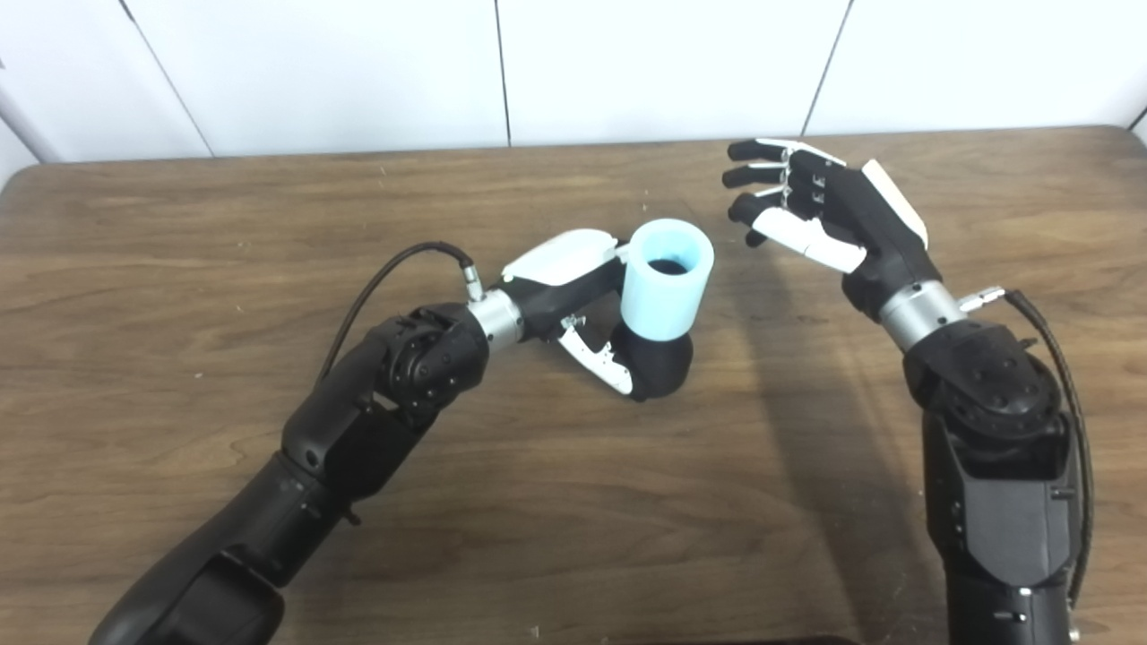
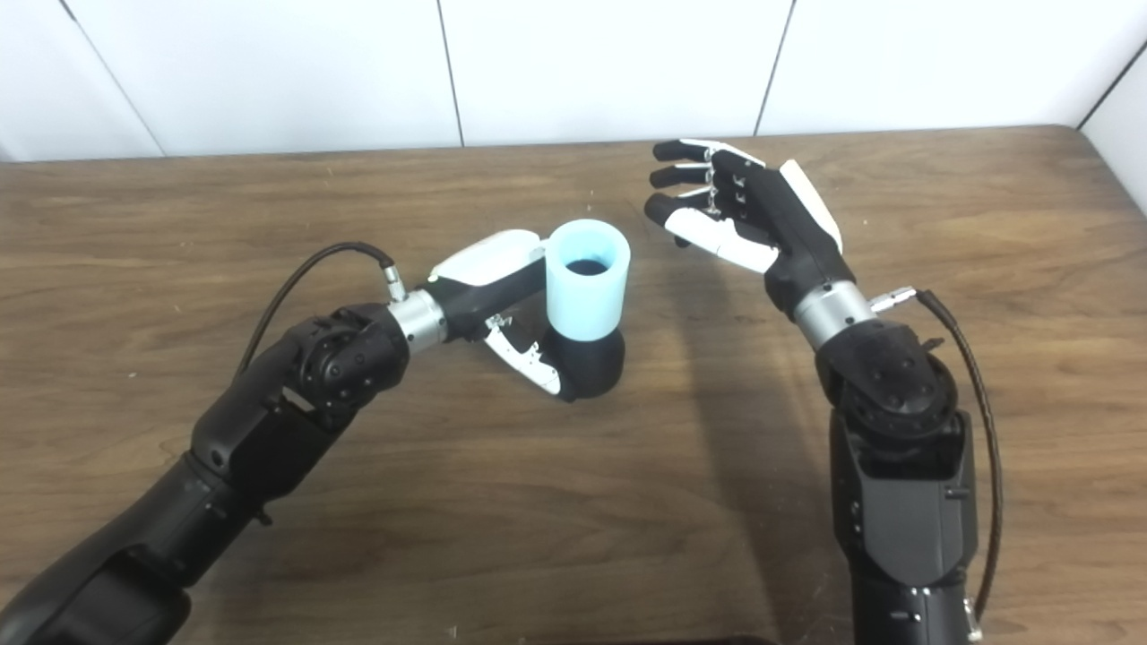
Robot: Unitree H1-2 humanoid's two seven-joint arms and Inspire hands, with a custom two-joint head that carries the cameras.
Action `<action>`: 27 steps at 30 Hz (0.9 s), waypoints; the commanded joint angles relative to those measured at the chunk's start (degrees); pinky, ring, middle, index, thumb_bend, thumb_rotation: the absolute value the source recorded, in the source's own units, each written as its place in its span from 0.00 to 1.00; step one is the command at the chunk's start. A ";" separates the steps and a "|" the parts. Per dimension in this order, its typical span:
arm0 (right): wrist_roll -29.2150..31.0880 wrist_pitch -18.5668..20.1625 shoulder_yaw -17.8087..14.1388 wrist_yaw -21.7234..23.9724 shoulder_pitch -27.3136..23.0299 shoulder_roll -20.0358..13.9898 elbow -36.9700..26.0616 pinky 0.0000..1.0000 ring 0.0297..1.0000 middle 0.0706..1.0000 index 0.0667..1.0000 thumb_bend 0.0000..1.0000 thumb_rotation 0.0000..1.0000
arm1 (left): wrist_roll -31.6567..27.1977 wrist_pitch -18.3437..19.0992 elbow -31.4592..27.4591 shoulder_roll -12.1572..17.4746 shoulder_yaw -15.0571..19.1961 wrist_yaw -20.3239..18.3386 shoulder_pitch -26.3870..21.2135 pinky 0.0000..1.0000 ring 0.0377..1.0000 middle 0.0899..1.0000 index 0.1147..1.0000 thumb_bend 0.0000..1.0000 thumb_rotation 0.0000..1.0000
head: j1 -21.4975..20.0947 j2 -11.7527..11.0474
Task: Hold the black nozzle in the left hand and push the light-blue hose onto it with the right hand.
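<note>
My left hand (image 1: 573,300) is opening around the black rounded plastic nozzle (image 1: 659,363), thumb under and fingers behind, and I judge that it is letting go of the piece. The short light-blue rubbery hose sleeve (image 1: 668,287) already sits upright on top of the nozzle, its open mouth facing up with a dark bore showing inside. How deep it is seated I cannot tell from here. The joined pair sits near the middle of the brown wood-grain tabletop (image 1: 179,233), a little toward the far edge; whether the nozzle rests on the wood or is held just above it I cannot say.

My right hand (image 1: 824,210) is part shut, fingers curled and holding nothing, hovering to the right of the hose and apart from it, nearer the far edge. I read that as the push being done, or as room kept for another press.

Nothing else lies on the tabletop around the parts. The only things nearby are my own wrist cables (image 1: 394,269), and they stay clear of the hose. The path between right hand and hose is open.
</note>
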 commanded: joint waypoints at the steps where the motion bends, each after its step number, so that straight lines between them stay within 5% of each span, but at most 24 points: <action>1: 0.64 0.03 -0.33 0.35 -1.99 -0.64 -0.91 0.49 0.61 0.71 0.75 0.59 0.53 | 3.66 4.43 1.61 2.19 -0.95 -3.74 1.27 1.00 1.00 1.00 1.00 1.00 0.31 | 0.01 0.07; 5: 1.14 0.03 -0.44 0.45 -2.25 -0.77 -0.92 0.49 0.61 0.71 0.76 0.59 0.53 | 3.70 6.19 0.46 2.98 0.38 -3.71 1.23 1.00 1.00 1.00 1.00 1.00 0.32 | 0.00 0.04; 10: 1.69 0.03 -0.69 0.56 -2.41 -1.05 -1.07 0.49 0.61 0.71 0.76 0.58 0.53 | 0.94 8.35 -0.82 4.59 3.85 -5.37 1.08 1.00 1.00 1.00 1.00 0.99 0.16 | 0.09 -0.09; 13: 2.34 0.03 -0.99 0.34 -2.43 -1.37 -0.99 0.50 0.61 0.71 0.76 0.58 0.53 | -1.23 9.83 -2.00 4.62 8.74 -3.09 2.13 0.98 0.96 0.94 0.91 0.86 0.11 | 0.11 -0.26; 16: 3.03 0.03 -1.15 -0.24 -2.14 -1.55 -0.64 0.51 0.61 0.71 0.76 0.58 0.53 | -3.73 11.81 -5.20 1.63 16.17 3.11 5.44 0.73 0.78 0.78 0.74 0.69 0.02 | 0.49 -0.41; 19: 3.85 0.02 -1.25 -1.22 -1.69 -1.56 0.12 0.51 0.61 0.71 0.75 0.57 0.53 | -7.81 14.44 -9.45 -3.25 23.71 8.40 8.54 0.59 0.64 0.64 0.64 0.57 0.00 | 0.67 -0.41; 22: 4.05 -0.02 -0.89 -2.41 -0.98 -0.95 0.70 0.50 0.61 0.71 0.75 0.56 0.52 | -12.67 14.70 -11.31 -7.06 29.10 11.81 10.32 0.54 0.59 0.59 0.63 0.51 0.00 | 0.76 -0.32; 27: 4.91 -0.03 -0.57 -3.78 -0.12 -0.54 0.76 0.49 0.61 0.71 0.75 0.55 0.51 | -15.88 13.90 -13.24 -7.64 31.26 12.85 11.29 0.50 0.57 0.58 0.62 0.49 0.00 | 2.45 -0.58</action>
